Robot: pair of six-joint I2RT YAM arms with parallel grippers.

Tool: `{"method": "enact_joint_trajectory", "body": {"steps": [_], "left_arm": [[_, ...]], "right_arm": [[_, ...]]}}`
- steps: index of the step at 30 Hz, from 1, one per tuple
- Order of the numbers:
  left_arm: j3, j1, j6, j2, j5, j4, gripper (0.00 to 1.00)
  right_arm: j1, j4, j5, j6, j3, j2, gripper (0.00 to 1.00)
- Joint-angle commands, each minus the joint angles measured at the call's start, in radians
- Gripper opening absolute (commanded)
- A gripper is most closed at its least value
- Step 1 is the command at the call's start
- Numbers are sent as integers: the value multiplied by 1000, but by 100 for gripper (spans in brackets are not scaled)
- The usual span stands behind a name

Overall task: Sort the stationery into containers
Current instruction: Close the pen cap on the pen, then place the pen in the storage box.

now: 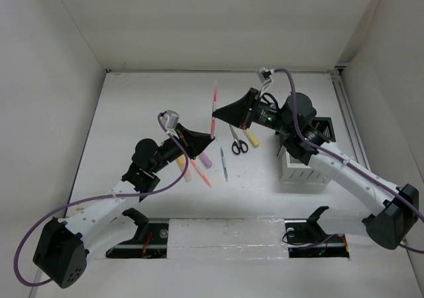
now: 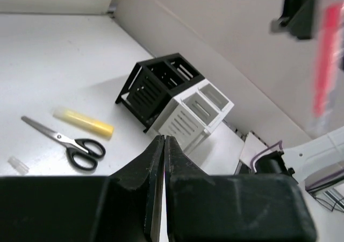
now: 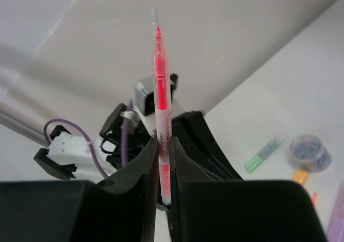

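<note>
the right tool [image 3: 164, 145] is clamped on the thin red pen [image 3: 159, 75], holding it upright above the bench [image 1: 146, 106], while the left tool [image 2: 164, 142] has its jaws pressed together, facing the organizer [image 2: 177, 99] and the scissors [image 2: 72, 143].

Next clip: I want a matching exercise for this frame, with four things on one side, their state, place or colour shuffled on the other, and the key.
Things
1. red pen
2. scissors
3. left claw
4. organizer

States
A. shut, holding nothing
B. lying on the table next to a yellow marker
C. clamped in the right claw
D. part black, part white with slatted sides

Pairs: 1-C, 2-B, 3-A, 4-D
</note>
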Motion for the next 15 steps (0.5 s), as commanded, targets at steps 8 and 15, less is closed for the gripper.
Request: {"method": "enact_joint_trajectory", "body": {"steps": [8,15], "left_arm": [[11,-1,6,-21,-6,-9,0],[126,-1,-76,-39,-293,-299,41]], "right_arm": [[2,108,85,-157,6,-19,0],[-82,69,224,-410,-27,-72,0]]}}
